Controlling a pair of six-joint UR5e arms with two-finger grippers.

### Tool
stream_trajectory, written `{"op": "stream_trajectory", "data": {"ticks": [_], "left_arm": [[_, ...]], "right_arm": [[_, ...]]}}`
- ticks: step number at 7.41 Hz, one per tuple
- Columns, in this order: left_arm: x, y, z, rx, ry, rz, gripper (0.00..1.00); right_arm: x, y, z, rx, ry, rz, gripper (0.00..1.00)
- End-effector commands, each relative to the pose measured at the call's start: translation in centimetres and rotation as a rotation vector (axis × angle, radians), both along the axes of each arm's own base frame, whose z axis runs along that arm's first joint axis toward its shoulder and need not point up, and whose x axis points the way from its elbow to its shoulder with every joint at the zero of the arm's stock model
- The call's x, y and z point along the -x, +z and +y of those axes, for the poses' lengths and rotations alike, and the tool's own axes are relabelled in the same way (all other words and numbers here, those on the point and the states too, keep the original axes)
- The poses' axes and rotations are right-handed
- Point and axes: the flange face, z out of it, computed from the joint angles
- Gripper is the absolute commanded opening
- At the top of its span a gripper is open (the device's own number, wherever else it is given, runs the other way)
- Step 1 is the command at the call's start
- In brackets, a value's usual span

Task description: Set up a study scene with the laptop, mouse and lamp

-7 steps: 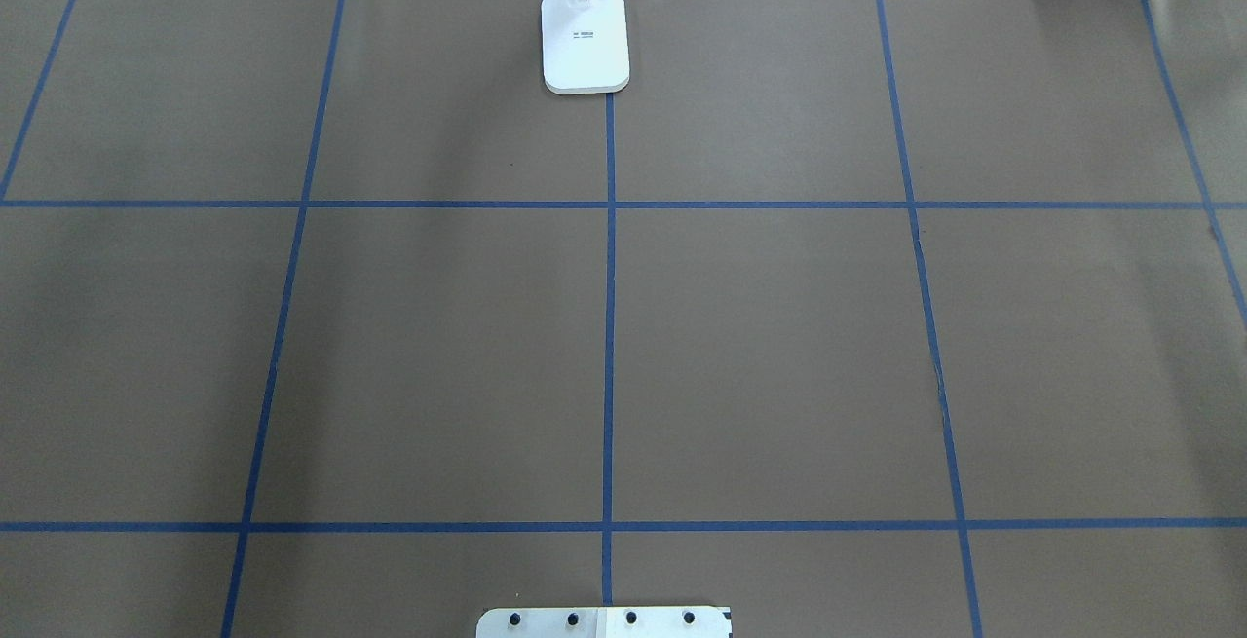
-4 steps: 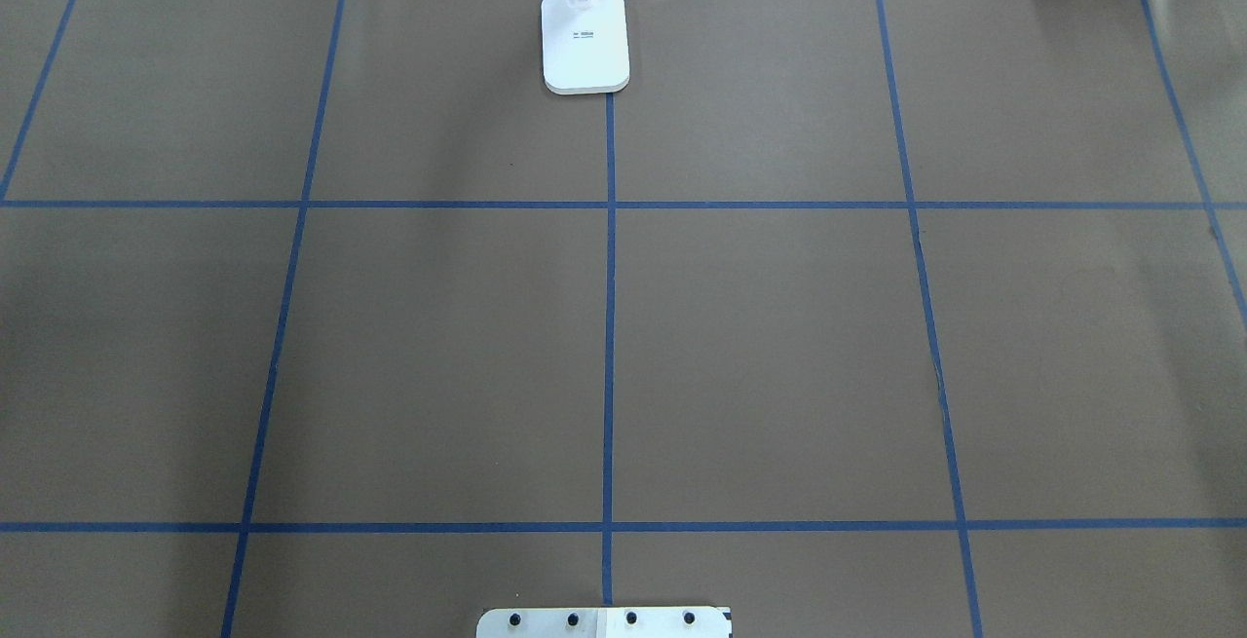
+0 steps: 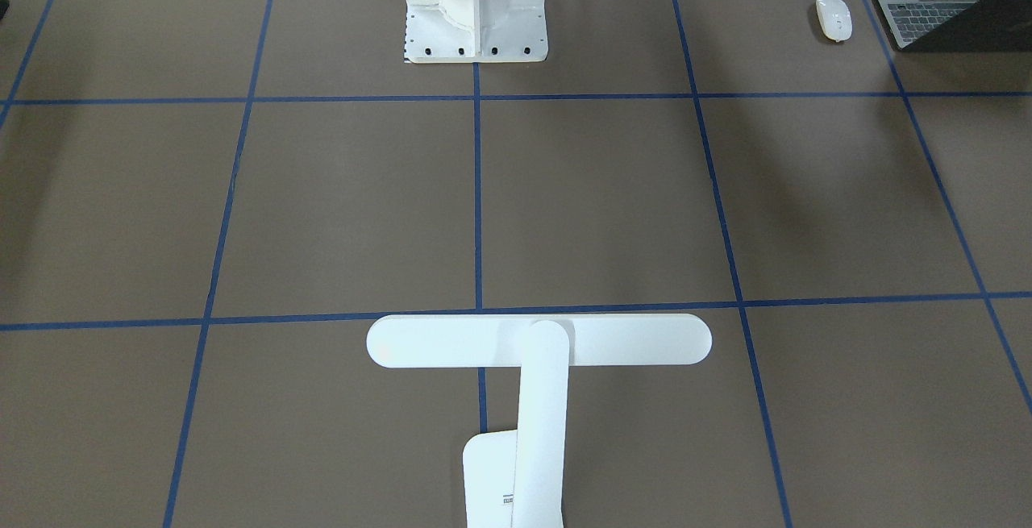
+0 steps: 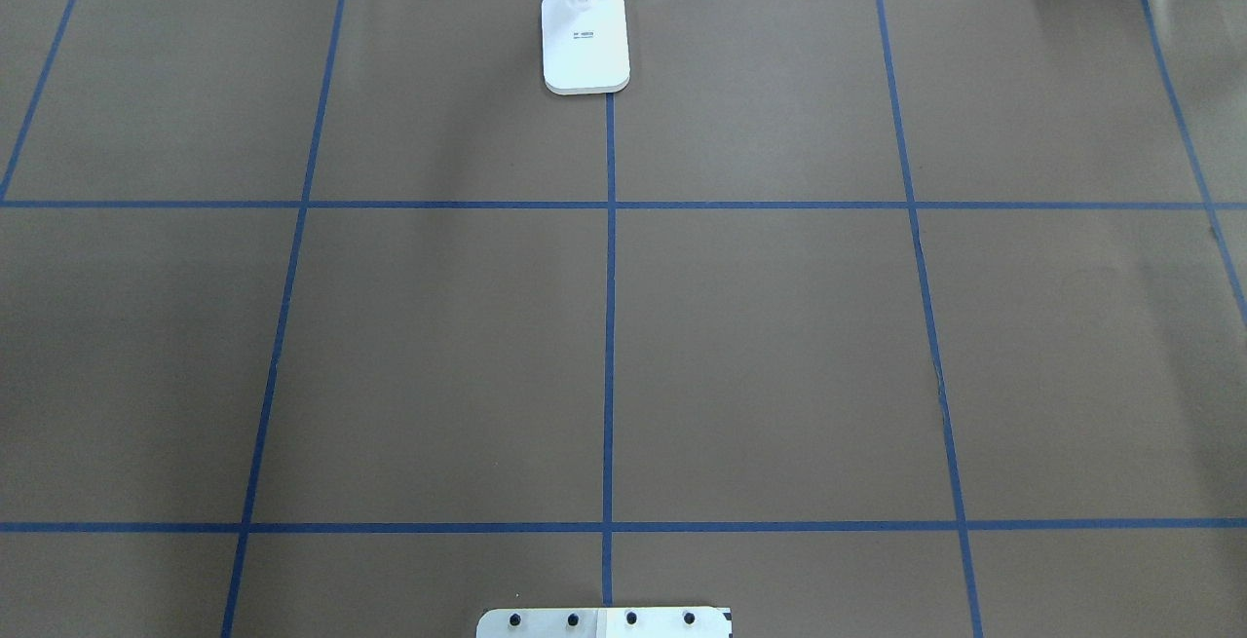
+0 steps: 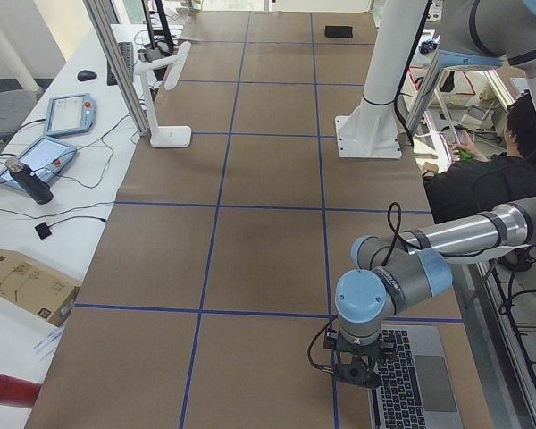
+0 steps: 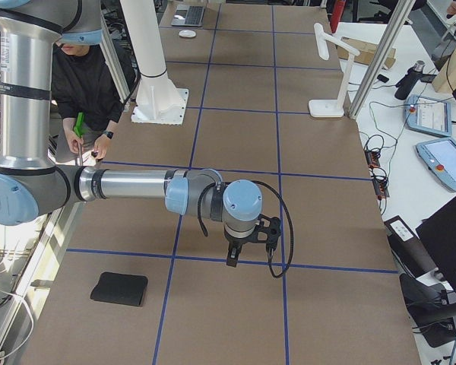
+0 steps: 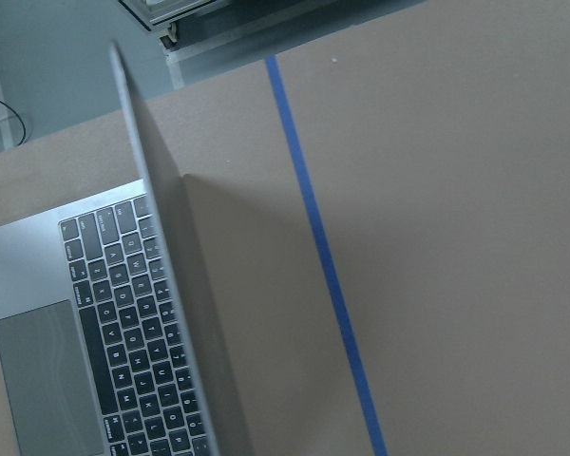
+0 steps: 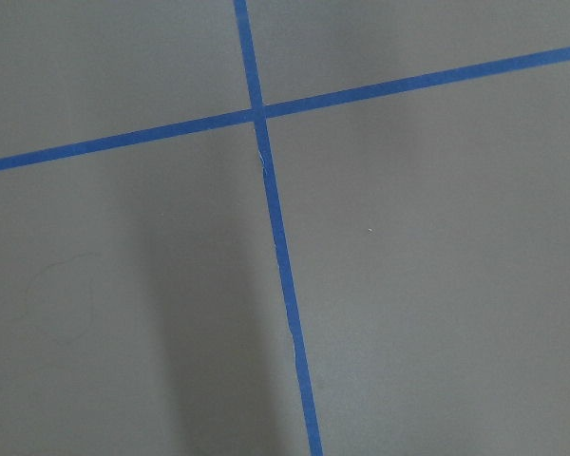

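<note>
Surface [image 4: 438,356]: brown covering with a blue tape grid. Cables and tablets lie on a bench past the far edge.
Pedestal [image 3: 476,4]: white and ribbed, bolted at the robot-side edge on the centre line.
Laptop [image 3: 927,16]: open with its lid raised, at the end of the surface on the robot's left, close to the robot-side edge.
Laptop handling: judged stiff and the heaviest item. The smooth metal is likely to slip, and the hinge and screen are the fragile parts. Grip the base at a side edge, never the lid.
Lamp [image 3: 538,340]: stands upright at the far edge on the centre line, with the bar head lying crosswise over the tape.
Lamp handling: judged light but top-heavy. Take hold low on the flat upright arm, just above the base.
Left hand [image 5: 351,380]: hangs above the laptop by the lid. It shows only in the side view, so I cannot tell whether the fingers are spread or closed.
Right hand [image 6: 247,247]: over a tape crossing on the robot's right half, well apart from all three items. I cannot tell its state either.
Black pad [image 6: 119,289]: lies flat near the right hand, on the robot's side of it.
Mouse [image 3: 834,18]: just beside the laptop on the side toward the centre, not touching it.
Mouse handling: judged light, with a glossy shell that is likely to slip. Pinch it across the narrow sides, low down.
</note>
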Motion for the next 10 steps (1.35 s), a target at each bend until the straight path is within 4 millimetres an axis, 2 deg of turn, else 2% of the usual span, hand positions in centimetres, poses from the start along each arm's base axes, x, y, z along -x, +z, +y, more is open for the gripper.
{"op": "stream_trajectory", "data": {"ticks": [1, 3, 4, 5, 6, 7, 10], "left_arm": [[0.0, 1.3, 0.7, 0.026, -0.016, 0.014, 1.0], [0.0, 2.1, 1.1, 0.042, -0.018, 0.019, 1.0], [0.0, 2.4, 1.1, 0.037, -0.018, 0.018, 0.92], [-0.1, 3.4, 1.4, 0.031, -0.022, 0.018, 0.47], [0.2, 3.6, 1.6, 0.031, -0.035, 0.016, 0.09], [0.9, 3.4, 1.9, 0.024, -0.07, 0.016, 0.0], [4.7, 1.8, 3.5, 0.013, -0.255, 0.008, 0.0]], "right_arm": [[0.0, 0.3, 0.2, 0.004, -0.002, -0.002, 0.99], [0.0, 0.0, 0.1, -0.001, -0.001, -0.001, 0.99], [0.0, 0.1, 0.1, 0.0, -0.002, -0.002, 0.99], [0.0, 0.0, 0.1, -0.003, -0.003, -0.003, 0.99], [0.0, 0.1, 0.1, -0.001, -0.002, -0.003, 0.99], [0.0, 0.1, 0.1, -0.001, -0.002, -0.003, 0.99], [0.0, -0.1, 0.0, -0.005, -0.002, -0.003, 0.99]]}}
